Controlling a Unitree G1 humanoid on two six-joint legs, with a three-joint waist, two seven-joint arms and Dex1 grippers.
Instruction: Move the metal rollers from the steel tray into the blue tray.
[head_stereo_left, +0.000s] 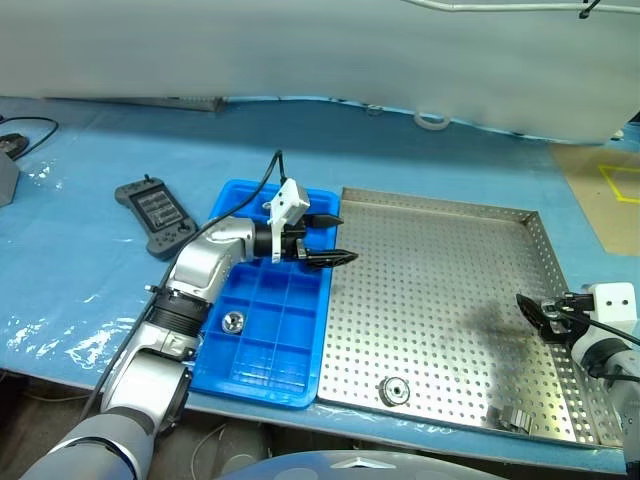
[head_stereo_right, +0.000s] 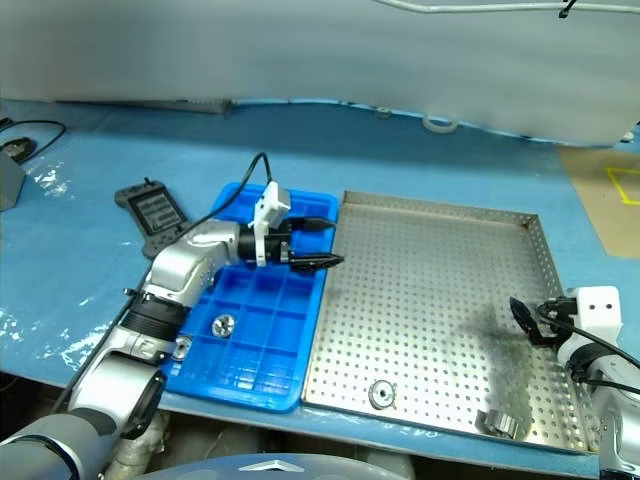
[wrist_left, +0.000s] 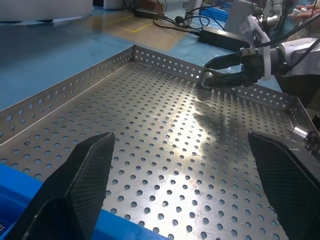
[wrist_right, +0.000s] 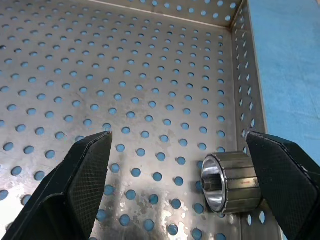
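Both claws we see wide apart, empty. L gripper (head_stereo_left: 338, 238) hovers over the seam between blue tray (head_stereo_left: 262, 372) & steel tray (head_stereo_left: 440, 300), pointing across the steel one; R gripper (head_stereo_left: 530, 312) sits low by the steel tray's right rim. Rollers: at least two in the blue tray, one (head_stereo_left: 395, 391) flat near the steel tray's front edge, one (wrist_right: 231, 182) on its side by the right wall, beside R fingers. Black handheld controller (head_stereo_left: 156, 215) lies left of blue tray; no legible writing we can make out

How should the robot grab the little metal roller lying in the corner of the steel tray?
Probably from above, with the open right gripper pinching the roller's two flat ends. It lies on its side against the steel tray's rim, so a sideways approach looks blocked.
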